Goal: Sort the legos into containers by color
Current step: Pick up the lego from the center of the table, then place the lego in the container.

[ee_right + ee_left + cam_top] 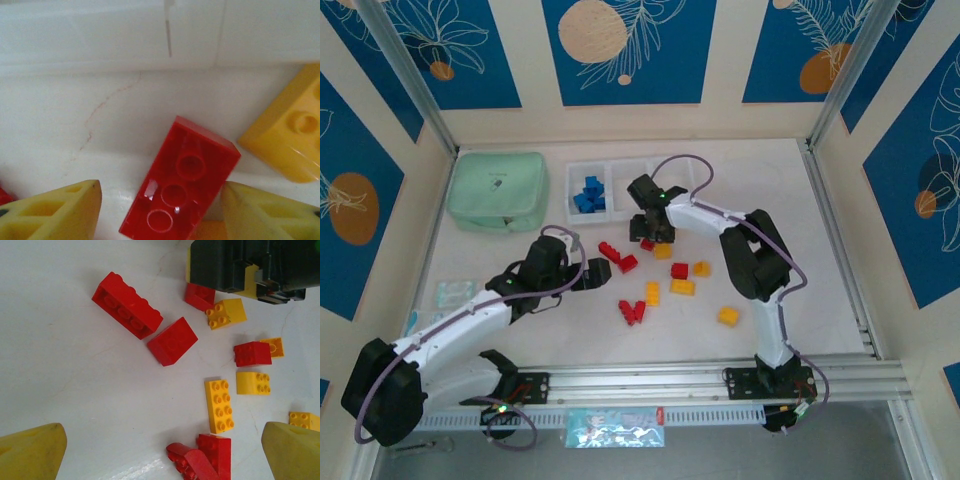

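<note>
The containers (620,172) are three joined white bins at the back; the left one holds blue legos (589,194). Red legos (619,257) and yellow legos (682,287) lie scattered on the table in front of them. My right gripper (653,232) points down just in front of the bins. It is open around an upturned red brick (182,182): the right finger (265,215) is almost against it, the left finger (55,215) stands apart. My left gripper (162,452) hangs open above the table, with two red bricks (202,457) between its fingertips and nothing held.
A mint-green zippered pouch (500,190) lies at the back left. A yellow brick (290,125) sits close to the right of my right gripper, and the bin wall (150,35) is just beyond. Aluminium rails (720,380) run along the near edge.
</note>
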Controlling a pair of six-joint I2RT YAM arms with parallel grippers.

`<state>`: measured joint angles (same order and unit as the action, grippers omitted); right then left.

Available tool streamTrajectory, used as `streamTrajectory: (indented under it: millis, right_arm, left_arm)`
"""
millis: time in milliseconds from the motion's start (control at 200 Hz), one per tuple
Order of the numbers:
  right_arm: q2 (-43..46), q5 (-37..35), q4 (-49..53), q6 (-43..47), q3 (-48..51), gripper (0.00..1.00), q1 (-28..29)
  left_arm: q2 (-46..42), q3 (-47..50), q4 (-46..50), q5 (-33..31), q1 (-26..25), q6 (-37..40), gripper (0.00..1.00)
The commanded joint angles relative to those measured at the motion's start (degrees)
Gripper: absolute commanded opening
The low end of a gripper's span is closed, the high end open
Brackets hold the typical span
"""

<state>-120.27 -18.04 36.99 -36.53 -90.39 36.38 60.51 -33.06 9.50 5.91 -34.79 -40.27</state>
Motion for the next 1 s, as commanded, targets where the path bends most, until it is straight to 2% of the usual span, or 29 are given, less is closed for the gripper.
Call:
streamTrajectory:
  millis: [0, 90, 190, 365, 510, 675, 835, 990]
  right_arm:
    - [-2.33, -0.27, 1.97, -0.24, -3.11, 0.60, -0.08]
    - [-2.87, -0.12, 2.29, -0.14, -3.74, 0.57, -0.17]
    - [-2.44, 0.69, 1.77, 0.75, -3.44, 0.48, 0.00]
    - [-1.78, 0.23, 1.94, 2.77, -2.79, 0.38, 1.18]
    - [-0.14, -0.06, 1.77, 3.95, -1.96, 0.33, 1.59]
    - [3.04, -0.10, 1.77, 5.09, -1.90, 0.29, 2.01]
    - [5.78, -0.53, 1.61, 7.01, -3.79, 0.29, 1.77]
    - [2.93, -2.07, 0.96, 10.00, -9.11, 0.29, 0.75]
  left_arm:
    - [-0.19, -1.58, 1.64, -1.04, -0.28, -0.42, 0.99]
    - [-0.12, -2.83, 3.31, -0.95, -0.28, -0.08, 0.99]
    - [-0.44, -3.16, 4.04, -1.00, -0.28, 0.27, 0.99]
    - [-0.57, -3.42, 3.95, 0.53, -0.31, -0.47, 0.99]
    - [-0.88, -4.01, 4.19, 0.79, -0.20, 0.10, 0.99]
    - [-0.80, -6.46, 6.98, -0.11, 0.39, 1.39, 0.99]
    - [-0.32, -8.35, 7.94, 2.31, 2.50, 1.14, 0.99]
    - [1.27, -10.47, 8.21, 2.56, 3.66, 2.47, 0.99]
